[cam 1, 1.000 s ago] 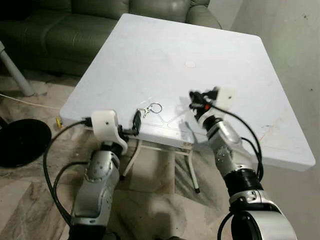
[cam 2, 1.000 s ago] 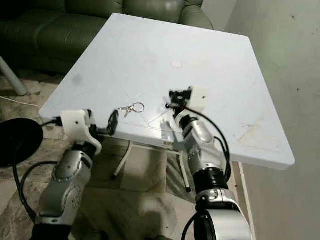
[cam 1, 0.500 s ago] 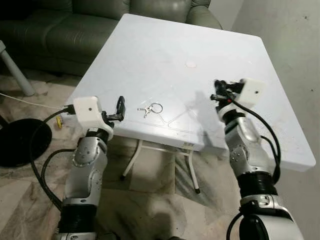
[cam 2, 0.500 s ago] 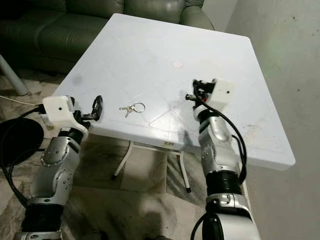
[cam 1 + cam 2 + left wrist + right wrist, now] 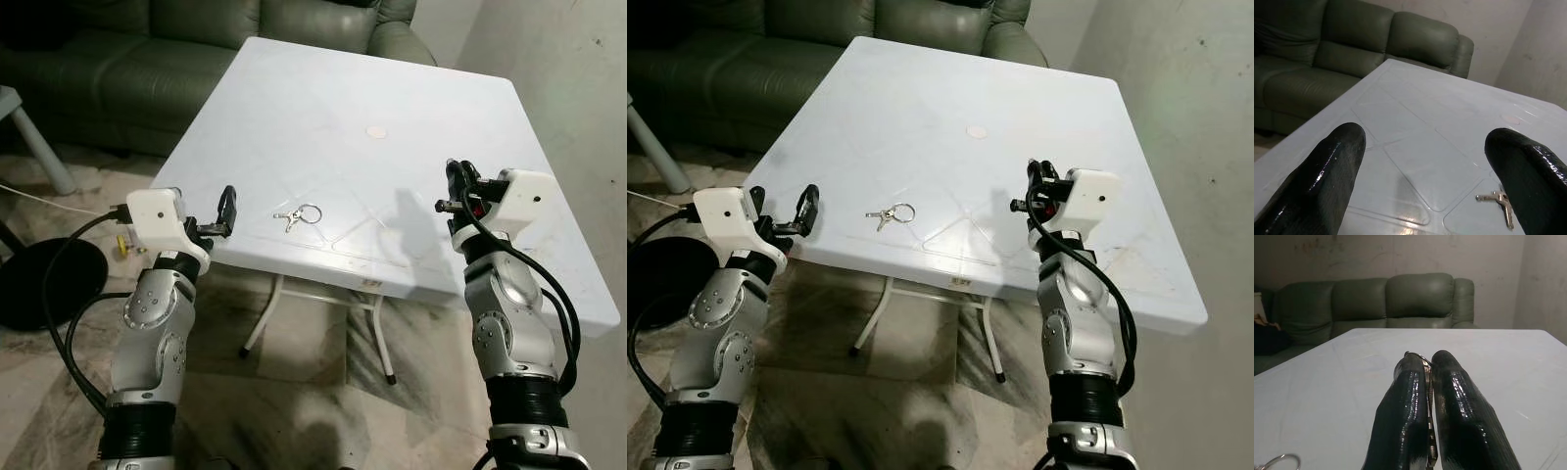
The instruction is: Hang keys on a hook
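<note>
keys [image 5: 297,215] lie flat on the white counter [image 5: 323,108], near its front edge and closer to the front-left corner, ring toward the middle, blades pointing left.

left gripper [image 5: 227,208] hovers at the front-left corner, just off the edge, fingers [image 5: 1327,176] spread wide, nothing between them. keys sit beside the right-hand finger in the left wrist view, still apart from it.

right gripper [image 5: 457,186] is raised over the right part of the counter, well apart from the keys. its fingers [image 5: 1410,401] are pressed together; a thin metal strip shows in the seam between them, possibly a small clip or ring, too slim to identify.

handling, judged: keys are light, stiff metal, thin and slick against the smooth top, so likely to skid if nudged sideways. the ring stands slightly proud and is the best hold; a pinch across the ring or the bunched blades should do. dangling blades will swing once lifted.

room: the counter around the keys is bare, open on all sides. the front edge is close; a push toward it could drop them. sofa [image 5: 127,49] behind the far edge. no hook identified.
</note>
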Controlling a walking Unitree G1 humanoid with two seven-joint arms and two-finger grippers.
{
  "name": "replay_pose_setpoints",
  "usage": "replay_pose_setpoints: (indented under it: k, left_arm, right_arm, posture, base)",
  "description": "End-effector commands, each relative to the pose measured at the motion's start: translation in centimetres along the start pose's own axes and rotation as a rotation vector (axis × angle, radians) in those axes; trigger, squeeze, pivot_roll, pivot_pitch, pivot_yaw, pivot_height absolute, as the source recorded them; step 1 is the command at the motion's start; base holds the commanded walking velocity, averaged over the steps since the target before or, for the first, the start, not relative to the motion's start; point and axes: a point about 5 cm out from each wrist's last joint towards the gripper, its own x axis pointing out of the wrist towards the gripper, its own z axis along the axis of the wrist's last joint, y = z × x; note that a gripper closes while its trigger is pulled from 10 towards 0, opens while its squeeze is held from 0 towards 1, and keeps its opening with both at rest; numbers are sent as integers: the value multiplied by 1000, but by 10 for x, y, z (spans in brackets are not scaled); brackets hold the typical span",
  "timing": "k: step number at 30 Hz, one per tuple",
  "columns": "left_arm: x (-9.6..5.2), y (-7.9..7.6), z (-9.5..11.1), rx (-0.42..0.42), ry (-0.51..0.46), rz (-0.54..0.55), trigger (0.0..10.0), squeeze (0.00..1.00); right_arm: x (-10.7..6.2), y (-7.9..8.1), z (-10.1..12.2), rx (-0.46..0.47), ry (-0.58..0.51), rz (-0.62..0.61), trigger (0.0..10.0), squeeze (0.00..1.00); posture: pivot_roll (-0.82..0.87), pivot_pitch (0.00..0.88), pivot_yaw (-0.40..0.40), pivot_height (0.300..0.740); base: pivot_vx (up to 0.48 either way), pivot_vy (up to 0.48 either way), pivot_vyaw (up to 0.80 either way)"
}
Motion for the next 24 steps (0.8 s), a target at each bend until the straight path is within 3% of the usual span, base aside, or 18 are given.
replay_pose_setpoints:
  k: [1, 8, 24]
  left_arm:
    - [-2, -2, 0, -17, -5, -23, 10000, 0]
    - [-5, -4, -8, -35, 16, -50, 10000, 0]
    - [6, 0, -8, -21, 12, -64, 10000, 0]
  right_arm:
    - [-3, -2, 4, -28, -16, 8, 10000, 0]
    - [-18, -5, -9, -54, 22, 15, 10000, 0]
    - [-13, -5, -13, -56, -3, -17, 10000, 0]
  posture:
    - [2, 41, -74, 740]
    - [-12, 26, -55, 740]
    - [-28, 0, -3, 740]
  base:
    - [0, 0, 0]
    - [0, 0, 0]
    - [0, 0, 0]
